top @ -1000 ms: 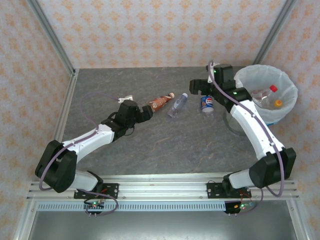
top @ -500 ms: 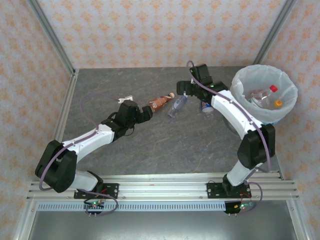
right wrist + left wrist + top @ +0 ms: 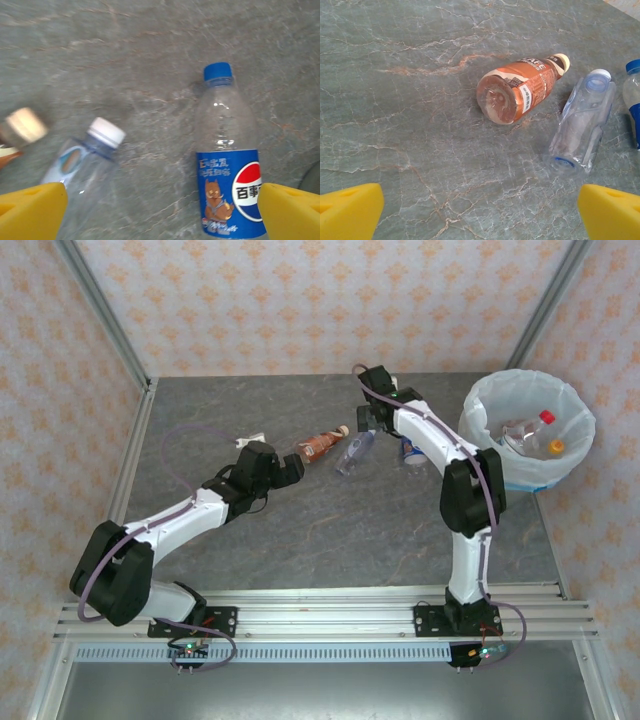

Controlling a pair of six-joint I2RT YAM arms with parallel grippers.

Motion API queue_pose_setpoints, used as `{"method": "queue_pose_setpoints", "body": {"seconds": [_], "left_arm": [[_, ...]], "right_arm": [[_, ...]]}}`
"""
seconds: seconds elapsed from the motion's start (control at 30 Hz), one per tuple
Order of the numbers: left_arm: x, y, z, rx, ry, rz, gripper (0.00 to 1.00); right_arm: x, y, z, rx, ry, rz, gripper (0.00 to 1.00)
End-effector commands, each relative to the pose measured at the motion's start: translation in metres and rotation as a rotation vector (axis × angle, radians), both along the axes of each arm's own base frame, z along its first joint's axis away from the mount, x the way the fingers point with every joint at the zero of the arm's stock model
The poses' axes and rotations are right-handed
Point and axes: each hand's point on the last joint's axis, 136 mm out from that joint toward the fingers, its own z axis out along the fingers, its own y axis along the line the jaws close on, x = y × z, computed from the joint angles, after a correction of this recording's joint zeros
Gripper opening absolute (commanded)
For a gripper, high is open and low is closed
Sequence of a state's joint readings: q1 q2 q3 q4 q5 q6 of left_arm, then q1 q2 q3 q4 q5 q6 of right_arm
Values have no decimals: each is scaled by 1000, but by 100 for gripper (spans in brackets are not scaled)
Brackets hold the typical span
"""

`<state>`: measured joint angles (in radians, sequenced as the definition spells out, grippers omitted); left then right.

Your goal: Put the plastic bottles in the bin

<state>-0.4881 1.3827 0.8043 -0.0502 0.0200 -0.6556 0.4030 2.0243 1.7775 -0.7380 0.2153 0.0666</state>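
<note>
Three plastic bottles lie on the grey table. A brown-labelled bottle (image 3: 320, 446) (image 3: 520, 92) with a tan cap lies left of a clear bottle (image 3: 353, 453) (image 3: 582, 125) (image 3: 85, 167) with a white cap. Right of both is a blue-labelled bottle (image 3: 413, 450) (image 3: 229, 170) with a blue cap. My left gripper (image 3: 296, 467) (image 3: 480, 215) is open, just short of the brown bottle's base. My right gripper (image 3: 368, 428) (image 3: 162, 212) hangs open above the table between the clear and blue-labelled bottles, holding nothing. The bin (image 3: 576, 415) at the right holds bottles with red (image 3: 545, 418) and orange (image 3: 556, 447) caps.
A small white part of my arm shows behind my left gripper. Metal frame posts and patterned walls close in the table on the left, back and right. Open grey surface lies in front of the bottles.
My right arm has swung left from beside the bin to over the clear and blue-labelled bottles. The left arm and the bottles have stayed put.
</note>
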Motion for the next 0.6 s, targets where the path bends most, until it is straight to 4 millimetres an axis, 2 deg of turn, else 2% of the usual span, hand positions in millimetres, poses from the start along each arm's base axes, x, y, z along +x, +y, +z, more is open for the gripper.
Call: {"method": "queue_pose_setpoints", "body": {"seconds": [0.0, 0.17, 0.33, 0.47, 0.57], "left_arm": [[-3, 12, 6, 29, -7, 28, 100], [-4, 14, 6, 28, -5, 35, 100], [-3, 12, 6, 29, -3, 31, 100], [-2, 11, 7, 27, -2, 30, 100], [-2, 11, 4, 27, 6, 30, 100]], "right_arm": [[1, -36, 1, -128, 46, -83, 97], [6, -63, -21, -160, 112, -135, 96], [1, -64, -44, -62, 203, -111, 95], [-1, -74, -56, -32, 226, -150, 93], [-5, -67, -70, 56, 275, -114, 87]]}}
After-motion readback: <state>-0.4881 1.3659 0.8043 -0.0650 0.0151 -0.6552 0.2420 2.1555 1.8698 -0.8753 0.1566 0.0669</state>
